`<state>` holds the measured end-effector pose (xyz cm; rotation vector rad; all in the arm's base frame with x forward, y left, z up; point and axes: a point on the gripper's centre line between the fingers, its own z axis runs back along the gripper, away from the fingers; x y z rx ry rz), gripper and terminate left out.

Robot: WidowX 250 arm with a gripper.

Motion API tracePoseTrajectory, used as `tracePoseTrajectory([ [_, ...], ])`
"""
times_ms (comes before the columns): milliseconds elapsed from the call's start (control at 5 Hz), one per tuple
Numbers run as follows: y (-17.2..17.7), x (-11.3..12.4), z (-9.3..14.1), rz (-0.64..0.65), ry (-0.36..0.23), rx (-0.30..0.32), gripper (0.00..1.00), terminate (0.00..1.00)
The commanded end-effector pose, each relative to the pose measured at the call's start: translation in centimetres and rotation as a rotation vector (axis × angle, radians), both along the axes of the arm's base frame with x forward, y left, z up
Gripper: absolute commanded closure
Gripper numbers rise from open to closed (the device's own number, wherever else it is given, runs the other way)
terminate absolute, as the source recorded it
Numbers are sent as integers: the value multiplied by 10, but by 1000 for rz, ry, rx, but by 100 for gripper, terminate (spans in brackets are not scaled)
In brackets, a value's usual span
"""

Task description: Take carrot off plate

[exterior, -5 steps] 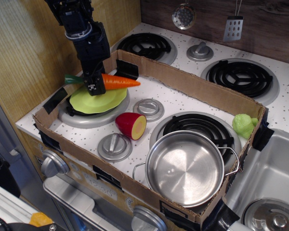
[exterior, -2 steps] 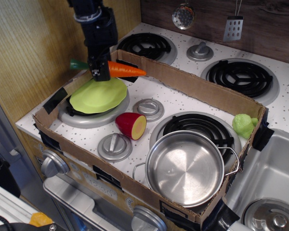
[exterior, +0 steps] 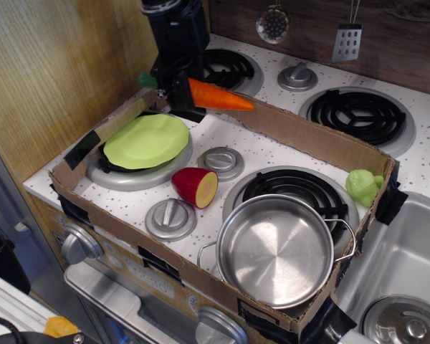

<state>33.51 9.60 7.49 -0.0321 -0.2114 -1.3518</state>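
My black gripper point(exterior: 178, 87) is shut on the orange carrot point(exterior: 218, 97) and holds it in the air above the back wall of the cardboard tray. The carrot lies roughly level, its tip pointing right and its green stem end point(exterior: 147, 79) sticking out to the left of the fingers. The lime-green plate point(exterior: 146, 141) sits bare on the front-left burner, below and to the left of the gripper. Carrot and plate are well apart.
A cardboard tray wall point(exterior: 287, 129) rings the front burners. Inside are a red-and-yellow halved fruit point(exterior: 196, 187), a steel pot point(exterior: 276, 249), two burner knobs point(exterior: 221, 162) and a light green toy point(exterior: 363, 186) at the right corner. A wooden wall point(exterior: 50, 72) stands at the left.
My gripper has lifted the carrot off the plate and carried it up and to the right, towards the back. The plate now lies uncovered.
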Motion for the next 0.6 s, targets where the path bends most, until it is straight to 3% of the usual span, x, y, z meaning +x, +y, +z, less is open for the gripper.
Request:
tracePoseTrajectory([
  [0, -34, 0, 11, -205, -187, -35, 100, 0],
  [400, -46, 23, -9, -320, -301, 44, 100, 0],
])
